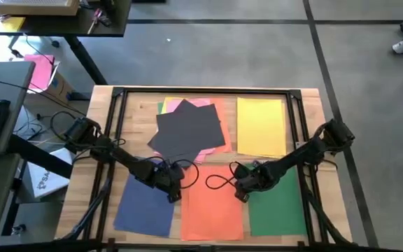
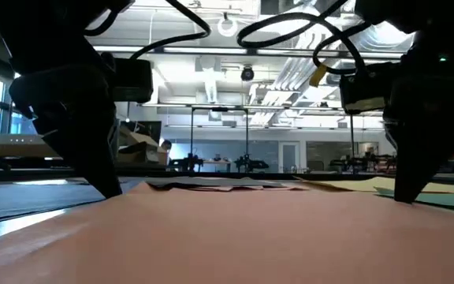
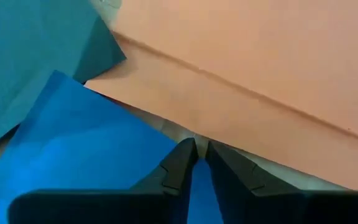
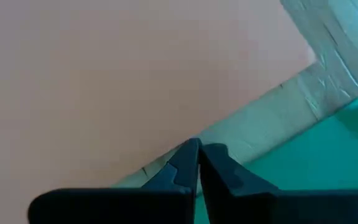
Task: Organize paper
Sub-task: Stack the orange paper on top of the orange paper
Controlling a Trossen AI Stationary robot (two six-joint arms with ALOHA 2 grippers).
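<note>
Spread over my table (image 1: 103, 119), the paper lies in several places. An orange sheet (image 1: 212, 203) sits at the near middle, with a blue sheet (image 1: 145, 206) just to its left and a green sheet (image 1: 278, 206) just to its right. Farther back, a yellow sheet (image 1: 261, 126) lies flat on the right, and a dark grey sheet (image 1: 189, 131) lies tilted on top of a loose pile where pink (image 1: 200, 103) and a sliver of green and yellow peek out at the far edge.

My left gripper (image 1: 174, 192) is down at the table by the gap between blue and orange; from my left wrist I see my fingertips (image 3: 185, 152) pressed nearly together over bare wood, with the blue sheet's edge beside them and nothing between them, so the jaws are clenched on nothing.

My right gripper (image 1: 241, 194) is down at the seam between orange and green. From my right wrist the fingertips (image 4: 191, 152) meet at the orange sheet's edge, the jaws closed tight; whether they pinch the paper I cannot tell.

Black cables (image 1: 215, 182) loop over the orange sheet between my two wrists.
</note>
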